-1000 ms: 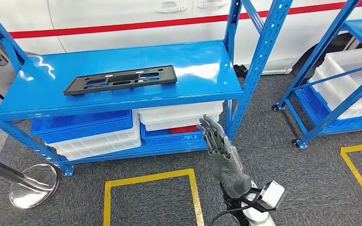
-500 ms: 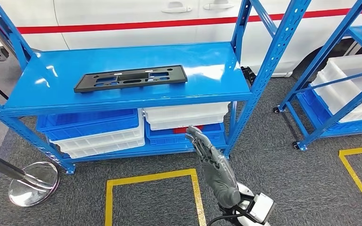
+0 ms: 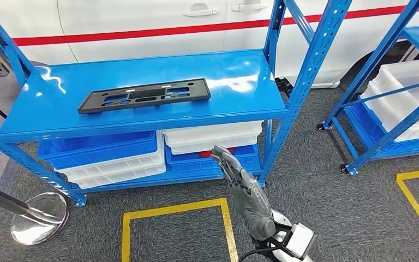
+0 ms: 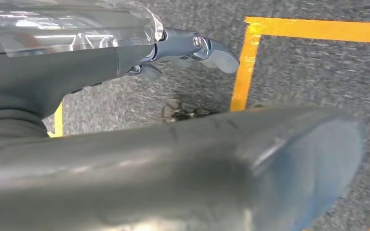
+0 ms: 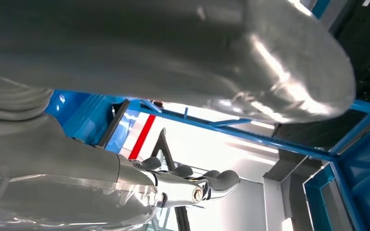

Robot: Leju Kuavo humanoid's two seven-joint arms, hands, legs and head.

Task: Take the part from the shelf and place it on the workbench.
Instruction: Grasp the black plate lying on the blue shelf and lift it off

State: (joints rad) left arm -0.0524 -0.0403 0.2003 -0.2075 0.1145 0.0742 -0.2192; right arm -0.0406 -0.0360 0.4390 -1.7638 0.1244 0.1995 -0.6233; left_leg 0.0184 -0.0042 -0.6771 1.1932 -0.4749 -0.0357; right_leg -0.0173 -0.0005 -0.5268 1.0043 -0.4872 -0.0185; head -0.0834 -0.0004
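Note:
The part point(image 3: 143, 95) is a long flat black plate with cut-outs, lying on the top board of the blue shelf point(image 3: 234, 82), near its middle. My right hand point(image 3: 245, 194) is raised in front of the lower shelf, below and to the right of the part, fingers stretched out and holding nothing. Seen from the right wrist, that hand point(image 5: 173, 187) reaches up under the blue frame. My left hand point(image 4: 173, 159) hangs over the grey carpet, fingers point(image 4: 197, 47) apart and holding nothing.
Blue bins point(image 3: 101, 150) and white bins point(image 3: 213, 136) fill the lower shelf. A second blue rack point(image 3: 393, 109) with white bins stands at the right. A chrome post base point(image 3: 35, 215) sits at the left. Yellow tape point(image 3: 174, 210) marks a square on the carpet. A white vehicle point(image 3: 142, 22) stands behind.
The view has swayed a little. My right hand has swung left, closer to the front of the lower shelf. The part lies where it was.

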